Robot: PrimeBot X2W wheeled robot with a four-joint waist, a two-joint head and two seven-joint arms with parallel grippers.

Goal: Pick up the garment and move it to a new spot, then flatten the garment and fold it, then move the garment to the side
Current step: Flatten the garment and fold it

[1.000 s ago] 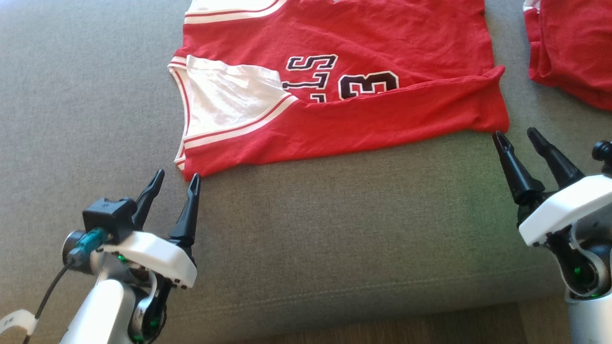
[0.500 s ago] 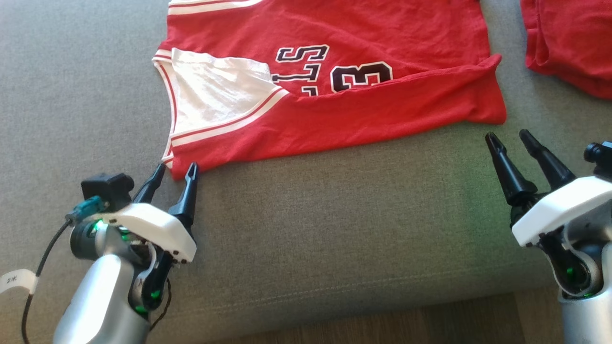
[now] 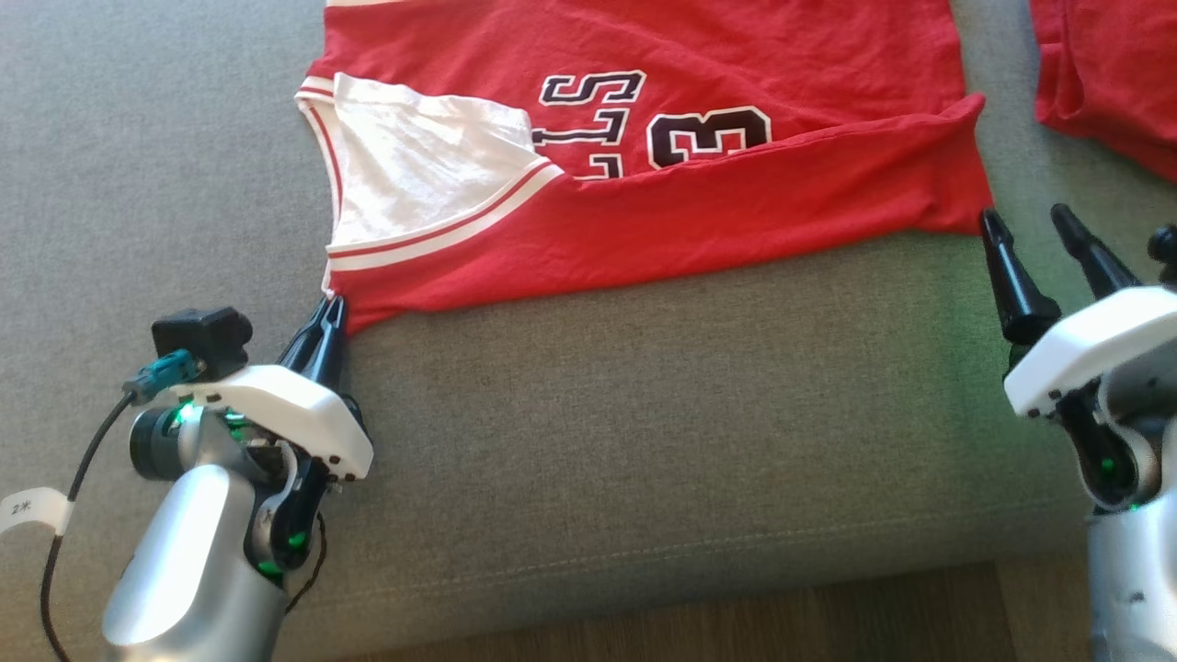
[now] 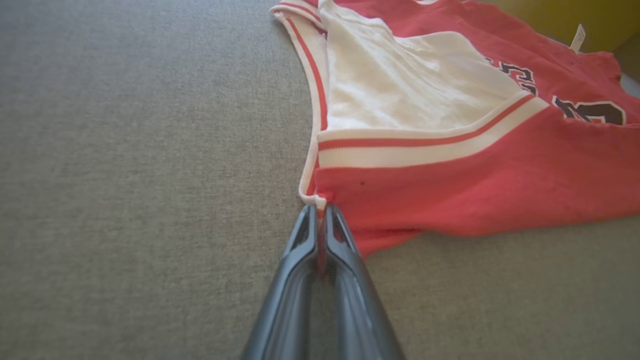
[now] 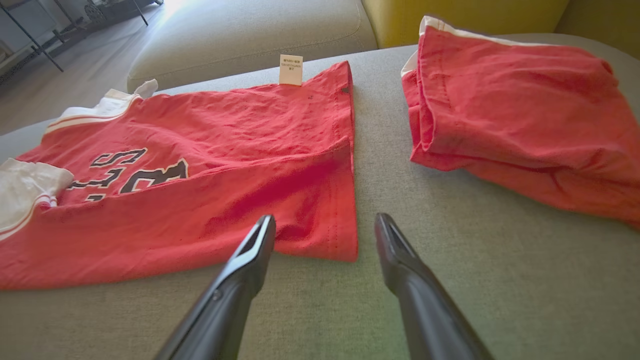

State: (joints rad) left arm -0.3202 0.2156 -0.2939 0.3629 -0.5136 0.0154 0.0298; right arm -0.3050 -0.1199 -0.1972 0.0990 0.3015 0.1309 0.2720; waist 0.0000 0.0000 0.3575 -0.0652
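Cannot see the top of the jersey (image 3: 782, 55) past the head view's upper edge, nor the lower part of its lettering (image 3: 706, 138) under the folded-over flap. Loses most of the second red garment (image 3: 1113, 64) off the right edge. Cannot read the label (image 5: 291, 69) (print too small).

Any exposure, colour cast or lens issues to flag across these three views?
Head view: greenish cast on the grey cushion beside the right gripper. Left wrist view: washed out, the jersey pale, its white panel nearly blown. Right wrist view: glare at top left, wide-angle curving.
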